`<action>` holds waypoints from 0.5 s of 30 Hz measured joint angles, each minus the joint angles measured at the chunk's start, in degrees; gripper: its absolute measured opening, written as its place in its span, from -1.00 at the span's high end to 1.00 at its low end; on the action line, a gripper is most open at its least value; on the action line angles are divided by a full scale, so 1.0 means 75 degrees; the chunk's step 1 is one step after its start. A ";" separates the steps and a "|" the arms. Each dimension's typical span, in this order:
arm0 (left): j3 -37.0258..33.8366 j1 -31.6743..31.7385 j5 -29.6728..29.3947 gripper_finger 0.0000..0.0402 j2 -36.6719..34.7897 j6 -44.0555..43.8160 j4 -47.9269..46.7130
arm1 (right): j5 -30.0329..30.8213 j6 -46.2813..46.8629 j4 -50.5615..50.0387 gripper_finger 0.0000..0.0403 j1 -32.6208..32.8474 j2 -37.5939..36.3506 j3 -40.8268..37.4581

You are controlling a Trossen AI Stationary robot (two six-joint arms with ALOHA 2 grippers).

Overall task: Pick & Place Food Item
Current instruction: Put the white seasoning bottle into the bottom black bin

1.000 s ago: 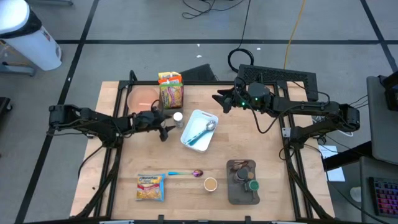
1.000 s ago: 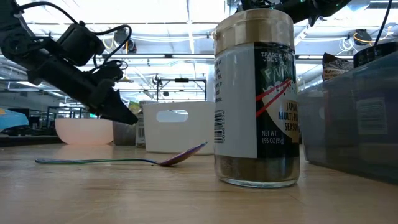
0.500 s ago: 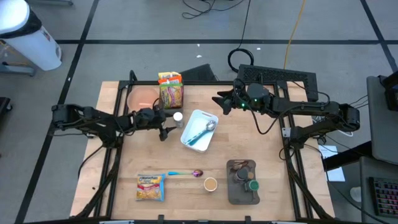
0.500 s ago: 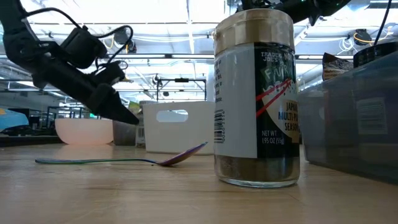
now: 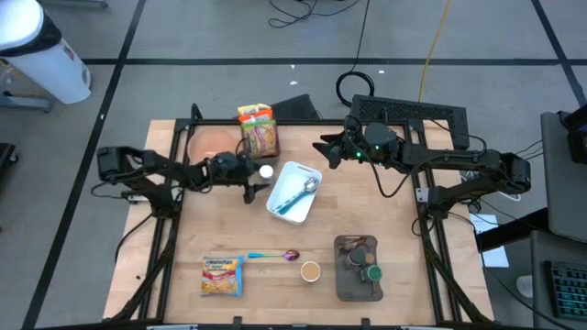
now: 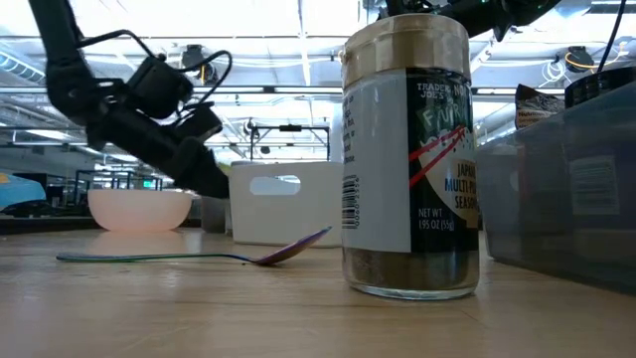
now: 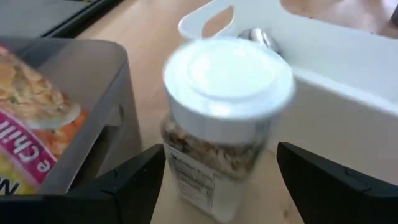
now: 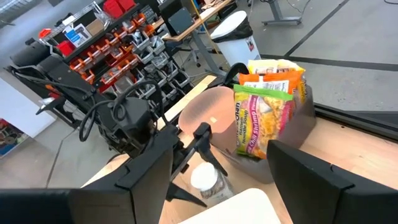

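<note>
Left jaws wide open, white-lid jar upright between them, right jaws apart, holding nothing

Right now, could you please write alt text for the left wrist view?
The open left gripper flanks a white-lidded spice jar standing on the wooden table. A white tray sits just beyond; a noodle packet shows beside the jar.

White-capped jar blurred, label unreadable; noodle packet cut off by the edge; low view hides the jar
</note>
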 joint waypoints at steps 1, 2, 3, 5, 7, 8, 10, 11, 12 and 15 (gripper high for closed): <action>0.0120 -0.0035 -0.0008 -0.57 0.0101 0.0021 -0.0003 | 0.0000 0.0000 0.0000 -0.26 0.0000 0.0000 0.0000; 0.0235 -0.0053 -0.0003 -0.56 0.0175 0.0023 0.0004 | -0.0003 0.0008 0.0000 -0.26 0.0000 0.0003 0.0000; 0.0336 -0.0060 0.0003 -0.55 0.0242 0.0025 0.0006 | -0.0003 0.0040 0.0000 -0.26 0.0006 0.0002 0.0000; 0.0497 -0.0060 0.0058 -0.54 0.0372 0.0047 0.0014 | -0.0006 0.0100 0.0000 -0.26 0.0006 0.0001 0.0000; 0.0597 -0.0072 0.0237 -0.52 0.0446 -0.0007 -0.0056 | -0.0003 0.0111 -0.0006 -0.26 0.0038 0.0002 0.0000; 0.0621 -0.0070 0.0349 -0.51 0.0483 -0.0009 -0.0086 | -0.0003 0.0104 -0.0005 -0.26 0.0055 0.0001 0.0000; 0.0634 -0.0111 0.0521 -0.48 0.0527 -0.0015 -0.0212 | -0.0006 0.0096 -0.0014 -0.26 0.0107 0.0000 0.0000; 0.0634 -0.0137 0.0567 -0.46 0.0529 -0.0013 -0.0357 | -0.0006 0.0093 -0.0044 -0.26 0.0135 0.0000 0.0000; 0.0634 -0.0160 0.0571 -0.45 0.0529 -0.0037 -0.0467 | -0.0004 0.0088 -0.0075 -0.26 0.0150 0.0000 0.0000; 0.0634 -0.0292 0.0565 -0.38 0.0532 -0.0038 -0.0765 | -0.0003 0.0079 -0.0188 -0.26 0.0157 0.0000 0.0000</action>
